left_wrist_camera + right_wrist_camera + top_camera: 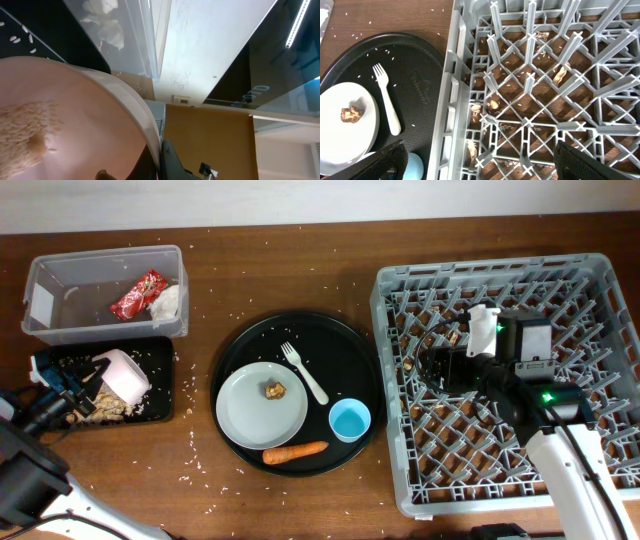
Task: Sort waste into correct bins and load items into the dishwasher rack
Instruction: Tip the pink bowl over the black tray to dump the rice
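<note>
The small white bowl (122, 373) is over the shallow black tray (160, 360) at the desk's (280, 270) left edge. It is tipped on its side with its mouth turned left and downward. The left jaws are clamped together on its rim. Seen from the left wrist, beige rice-like crumbs (22, 130) cling to the bowl's inside, and the overhead view shows more heaped on the tray floor below.

Just behind the tray stands the clear plastic tub (80, 295). It holds one red snack wrapper (138, 294) and one crumpled white napkin (167, 302), side by side at its right end.

At mid-desk the round black tray (340, 350) carries four items:
- One light grey plate (250, 412), with a single brown food scrap (274, 389) on it.
- One white plastic fork (305, 373), lying diagonally with its tines to the far left and its handle to the near right.
- One light-blue cup (350, 421), upright.
- One orange carrot (295, 451), with its long axis almost crosswise along the near rim.

Loose crumbs speckle the desk.

On the right sits the grey dishwasher rack (590, 280), with only a few beige bits in its lattice. The right jaws hang above it, wide apart and holding nothing.
</note>
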